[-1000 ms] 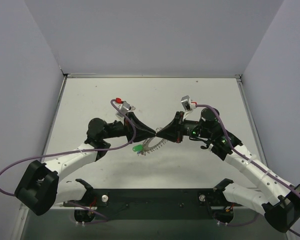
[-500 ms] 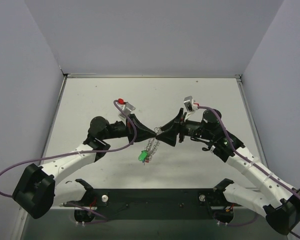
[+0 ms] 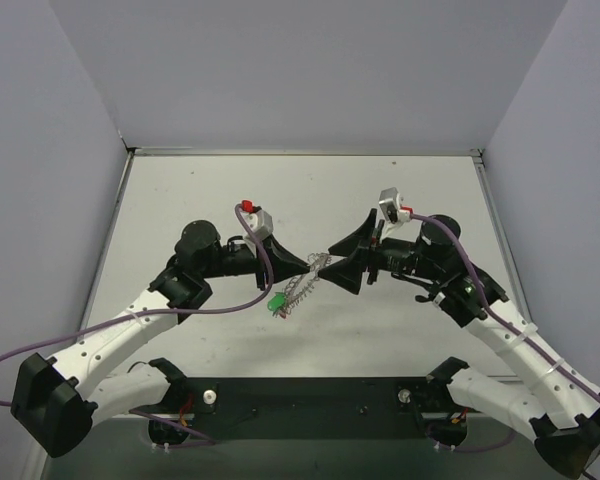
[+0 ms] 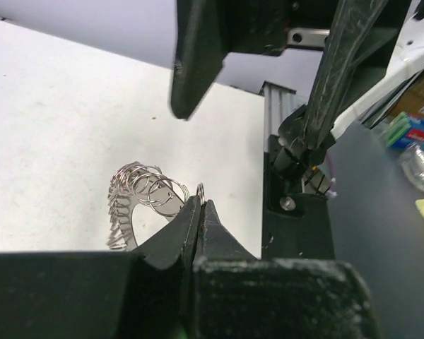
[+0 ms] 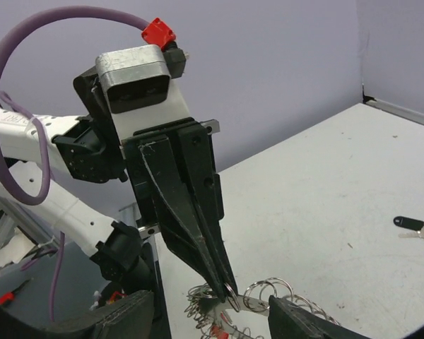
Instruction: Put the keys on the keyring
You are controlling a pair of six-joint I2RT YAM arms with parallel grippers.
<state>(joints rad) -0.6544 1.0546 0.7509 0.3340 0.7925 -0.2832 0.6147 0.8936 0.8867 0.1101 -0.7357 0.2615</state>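
Since a second earlier, the right gripper (image 3: 346, 255) had let go, spread wide and backed off toward 3 o'clock. The left gripper (image 3: 313, 264) had closed and turned a little in place, and the two were still almost tip to tip. The keyring (image 3: 298, 288) now hung from the left gripper alone, pinched by one loop at the very tips, above the middle of the bench (image 3: 410, 190). It trailed toward 7 o'clock, with the green key (image 3: 276, 302) at its low end.

The task looked partly done. The green key seemed to ride on the keyring, and a red speck (image 5: 215, 330) under the coils in the right wrist view was probably another key on it. The dark key (image 5: 410, 223) lay loose on the bench, well apart from the keyring, at 3 o'clock in that view. It had yet to be fetched and threaded on. No blue key could be made out.

Room was tight only between the grippers, where the right gripper's open jaws stood just beside the left tips. Bare bench lay open toward 12 o'clock as far as the wall. The side rails at 9 and 3 o'clock stood well clear, and the arm bases crowded 6 o'clock.
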